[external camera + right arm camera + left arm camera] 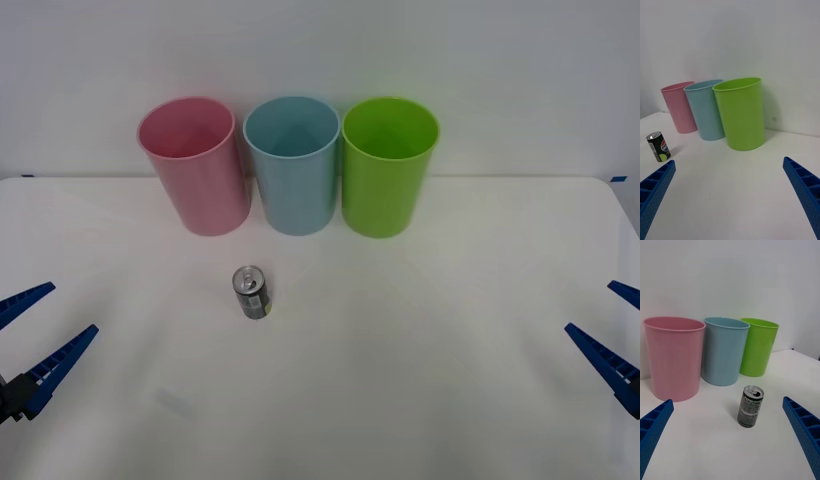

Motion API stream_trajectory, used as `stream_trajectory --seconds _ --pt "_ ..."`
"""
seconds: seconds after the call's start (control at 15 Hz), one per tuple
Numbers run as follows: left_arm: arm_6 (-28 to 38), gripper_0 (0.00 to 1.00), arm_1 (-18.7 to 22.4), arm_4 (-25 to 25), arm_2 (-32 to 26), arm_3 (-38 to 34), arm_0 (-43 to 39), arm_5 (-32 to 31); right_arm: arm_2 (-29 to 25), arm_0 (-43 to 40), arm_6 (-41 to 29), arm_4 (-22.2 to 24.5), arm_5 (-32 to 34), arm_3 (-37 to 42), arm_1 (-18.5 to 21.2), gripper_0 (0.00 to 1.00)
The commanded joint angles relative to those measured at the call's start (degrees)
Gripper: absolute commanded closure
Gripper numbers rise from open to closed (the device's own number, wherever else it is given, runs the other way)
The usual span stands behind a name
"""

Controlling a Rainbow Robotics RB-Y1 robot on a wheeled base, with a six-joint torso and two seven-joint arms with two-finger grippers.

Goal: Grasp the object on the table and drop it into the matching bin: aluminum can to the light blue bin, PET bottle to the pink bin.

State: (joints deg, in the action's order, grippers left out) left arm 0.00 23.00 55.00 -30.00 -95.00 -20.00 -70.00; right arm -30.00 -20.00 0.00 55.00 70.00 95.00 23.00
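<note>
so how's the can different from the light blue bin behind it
The can is dark grey with an opened silver top; the light blue bin is open-topped. The can is far smaller. It stands alone, while the bin sits in a row of bins. Both stand upright on the table.

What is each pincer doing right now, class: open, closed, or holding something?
Left pincer: open, empty, raised at the table's left edge.
Right pincer: open, empty, at the right edge.

Bare table surrounds the can.
</note>
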Motion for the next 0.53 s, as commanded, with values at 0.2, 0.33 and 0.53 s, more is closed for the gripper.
stream_trajectory --seconds 0.2,0.33,0.53 --pt "-0.35 0.00 -1.73 0.02 0.12 -0.18 0.31 0.12 0.00 0.00 0.00 0.00 0.00 0.00 0.00 0.00" --pt "-0.53 0.00 -1.55 0.02 0.47 -1.41 -0.04 0.65 0.00 0.00 0.00 0.00 0.00 0.00 0.00 0.00" --pt "-1.05 0.00 -0.68 -0.24 0.38 -1.33 -0.74 0.56 0.00 0.00 0.00 0.00 0.00 0.00 0.00 0.00"
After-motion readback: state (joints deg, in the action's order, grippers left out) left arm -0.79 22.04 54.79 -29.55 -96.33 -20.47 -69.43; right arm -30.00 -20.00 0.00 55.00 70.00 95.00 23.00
